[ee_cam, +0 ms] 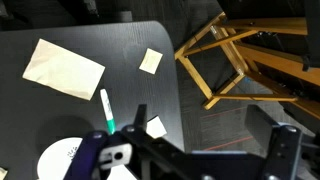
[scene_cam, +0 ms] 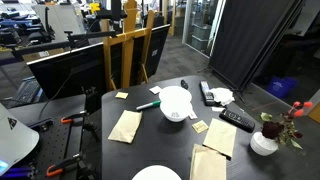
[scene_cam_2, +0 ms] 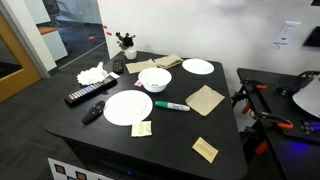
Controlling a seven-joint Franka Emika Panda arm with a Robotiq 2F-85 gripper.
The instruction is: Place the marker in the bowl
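Now | marker (scene_cam_2: 172,106): slim green stick, darker end, lying flat beside bowl (scene_cam_2: 154,86) | tool (ee_cam: 212,140): spread apart, empty

The marker (scene_cam_2: 172,105) is a slim green stick with a darker end, lying flat on the dark counter (scene_cam_2: 180,135), outside the bowl (scene_cam_2: 154,79) and just beside it without touching. The bowl is round, plain white and deep-sided, standing upright in both exterior views.
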